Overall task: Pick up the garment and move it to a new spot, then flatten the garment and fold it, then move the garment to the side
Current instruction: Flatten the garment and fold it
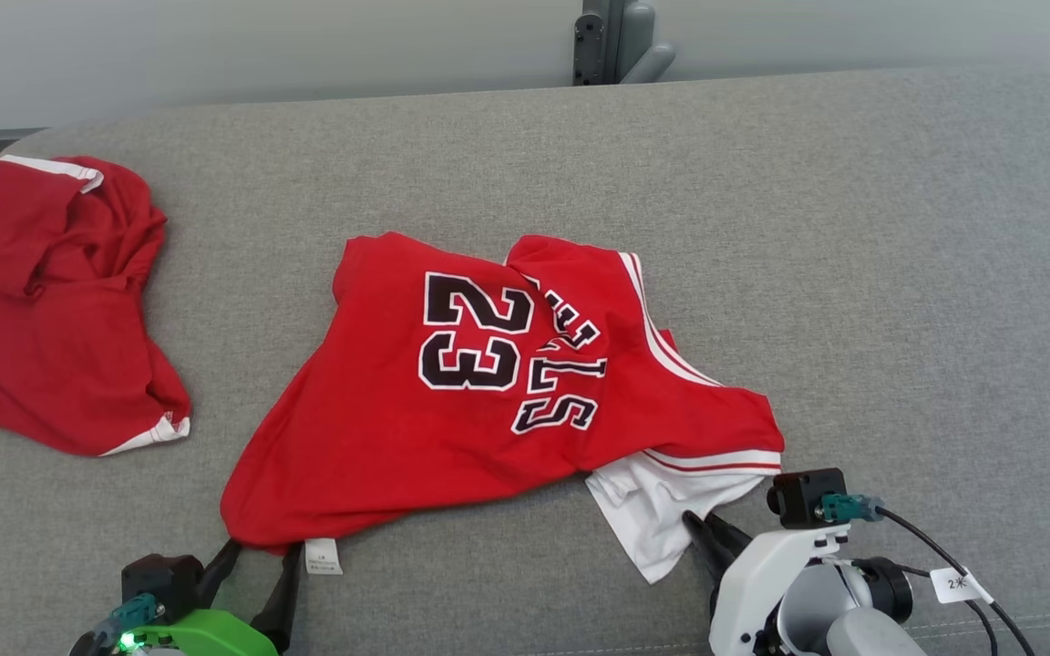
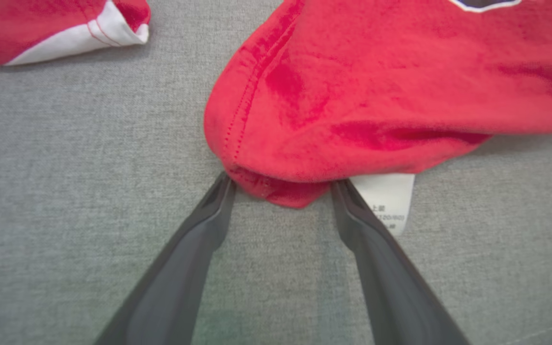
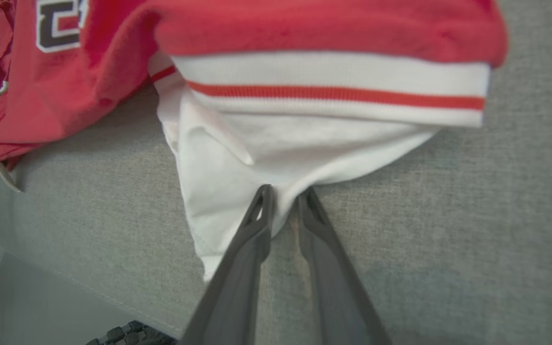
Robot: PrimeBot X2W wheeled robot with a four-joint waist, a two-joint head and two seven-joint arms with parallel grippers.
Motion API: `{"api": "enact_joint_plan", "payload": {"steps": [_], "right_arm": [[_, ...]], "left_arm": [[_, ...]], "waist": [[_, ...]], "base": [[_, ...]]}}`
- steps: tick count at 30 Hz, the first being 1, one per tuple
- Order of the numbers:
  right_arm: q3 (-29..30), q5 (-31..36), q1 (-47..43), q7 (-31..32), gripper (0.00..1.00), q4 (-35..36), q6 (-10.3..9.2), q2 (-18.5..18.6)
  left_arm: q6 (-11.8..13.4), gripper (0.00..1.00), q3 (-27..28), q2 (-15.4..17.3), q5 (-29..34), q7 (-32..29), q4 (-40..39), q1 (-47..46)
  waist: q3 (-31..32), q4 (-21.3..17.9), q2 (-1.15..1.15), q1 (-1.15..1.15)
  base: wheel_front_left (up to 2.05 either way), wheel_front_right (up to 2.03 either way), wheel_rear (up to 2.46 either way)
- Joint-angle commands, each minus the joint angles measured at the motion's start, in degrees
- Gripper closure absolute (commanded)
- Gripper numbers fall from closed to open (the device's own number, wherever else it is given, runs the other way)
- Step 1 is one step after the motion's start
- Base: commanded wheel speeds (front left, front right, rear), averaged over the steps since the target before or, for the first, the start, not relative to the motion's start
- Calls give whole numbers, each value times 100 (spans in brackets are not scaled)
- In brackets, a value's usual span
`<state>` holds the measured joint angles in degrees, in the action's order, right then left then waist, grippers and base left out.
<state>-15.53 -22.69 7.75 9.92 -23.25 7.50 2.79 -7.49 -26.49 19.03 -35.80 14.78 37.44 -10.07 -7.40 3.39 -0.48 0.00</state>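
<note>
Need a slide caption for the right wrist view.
Right gripper straddling the white flap of the red jersey on a grey cushion.

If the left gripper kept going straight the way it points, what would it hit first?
The hem corner of the red basketball jersey: it bulges right between the left gripper's open fingers, seemingly touching them. Its white care label lies just beside.

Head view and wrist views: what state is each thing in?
Jersey: rumpled, number side up, on the grey cushion.
White cloth: creased, sticking out under the jersey's striped trim.
Label: flat on the cushion at the jersey's hem.
Second red garment: crumpled, apart at the left.
Left gripper: open, fingers either side of the hem corner.
Right gripper: fingers almost together, pinching the white cloth.
</note>
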Motion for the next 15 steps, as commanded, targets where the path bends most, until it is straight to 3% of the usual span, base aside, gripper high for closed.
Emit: {"api": "enact_joint_plan", "payload": {"steps": [1,2,3,4,5,6,8,15], "right_arm": [[-3,-5,40,-15,85,-31,-2,19],[-14,-14,50,-11,96,-37,-2,18],[-18,-29,57,-13,100,-45,-2,18],[-22,-33,61,-16,100,-57,-2,18],[-31,-48,61,-21,100,-71,-2,18],[-49,-58,62,-22,100,-81,-2,18],[-55,-94,76,-73,100,-88,-2,18],[-13,-450,103,-254,100,56,-2,20]], "left_arm": [[0,0,-20,52,-34,37,11,-88],[0,0,-40,64,-58,44,12,-105],[0,0,-54,78,-70,48,2,-118],[0,10,-62,92,-92,41,-19,-129],[0,33,-69,104,-114,44,-70,-140],[0,64,-78,115,-121,44,-125,-135],[0,100,-81,146,-121,42,-239,-102],[0,100,-83,279,-170,42,-605,107]], "waist": [[3,-7,48,0],[8,-13,48,0],[15,-15,48,0],[25,-15,48,0],[37,-13,48,0],[49,-11,48,0],[78,-7,48,0],[191,-15,48,0]], "base": [[0,0,0],[0,0,0],[0,0,0],[0,0,0],[0,0,0],[0,0,0],[0,0,0],[0,0,0]]}}
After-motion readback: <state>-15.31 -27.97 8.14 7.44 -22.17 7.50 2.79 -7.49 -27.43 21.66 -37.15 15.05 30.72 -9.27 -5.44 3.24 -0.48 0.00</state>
